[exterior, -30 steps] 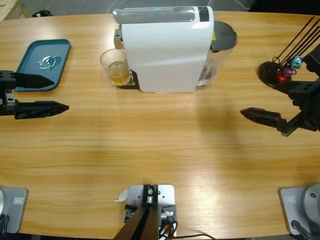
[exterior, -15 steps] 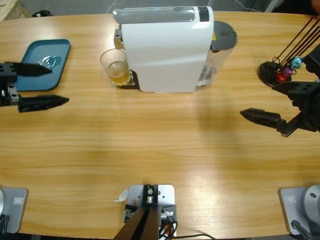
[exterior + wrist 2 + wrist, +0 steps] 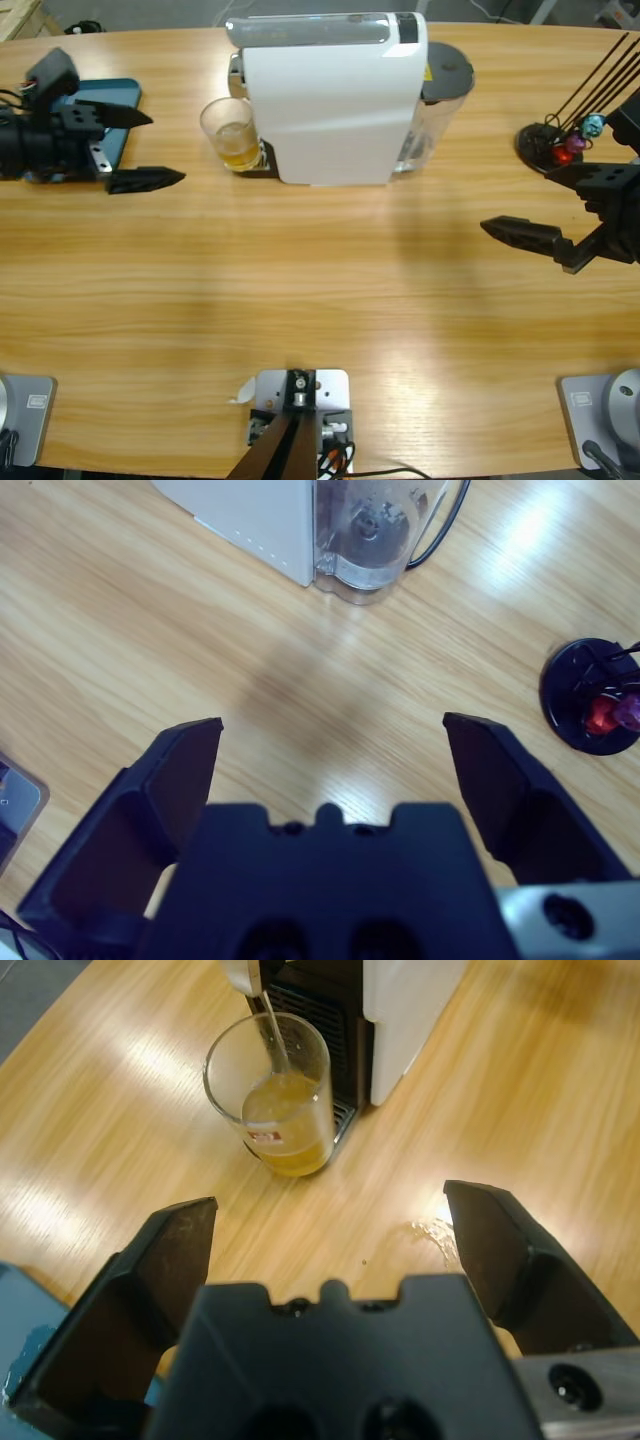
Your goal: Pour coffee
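The clear glass tumbler [image 3: 232, 133] with a small red mark low on its side stands in the upper left of the high view, on the dark drip grate of the white boxy coffee machine [image 3: 335, 95]. In it lies the coffee [image 3: 283, 1125], a shallow amber-brown layer, and a thin stream runs down into it from the spout above.

My left tool [image 3: 140, 148] hovers over the long wooden worktop [image 3: 320, 290] at the upper left edge, jaws spread wide and empty, pointing toward the tumbler but well apart from it. Beneath it lies a teal rectangular tray [image 3: 125, 90]. My right tool [image 3: 330, 750] hangs at the right edge, jaws likewise spread and holding nothing, near a black round stand with coloured beads [image 3: 560, 145].

I judge the tumbler light, rigid and smooth, so it may slip in hard black jaws, and it will crack if squeezed too firmly or knocked against the machine. The liquid sits low, so spilling seems unlikely unless I tilt it. I would grip it across the middle of the wall, above the coffee line and below the rim, coming from the side away from the machine.
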You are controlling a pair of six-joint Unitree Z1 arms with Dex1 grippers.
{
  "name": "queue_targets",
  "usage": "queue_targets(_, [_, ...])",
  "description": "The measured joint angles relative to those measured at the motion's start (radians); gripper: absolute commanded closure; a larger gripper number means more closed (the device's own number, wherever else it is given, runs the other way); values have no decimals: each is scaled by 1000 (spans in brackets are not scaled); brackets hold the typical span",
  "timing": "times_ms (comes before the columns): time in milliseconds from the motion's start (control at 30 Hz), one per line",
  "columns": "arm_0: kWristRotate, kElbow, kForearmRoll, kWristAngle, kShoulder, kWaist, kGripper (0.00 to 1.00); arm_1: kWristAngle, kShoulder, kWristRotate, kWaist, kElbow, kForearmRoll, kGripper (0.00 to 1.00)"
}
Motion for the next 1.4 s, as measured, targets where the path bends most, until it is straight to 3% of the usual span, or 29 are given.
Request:
queue_targets(700, [2, -76, -230, -41, 256, 0, 9, 0, 7, 0, 0, 0, 0, 0])
queue_targets(1400, [2, -122, -300, -97, 364, -17, 23, -3, 7, 0, 0, 0, 0, 4])
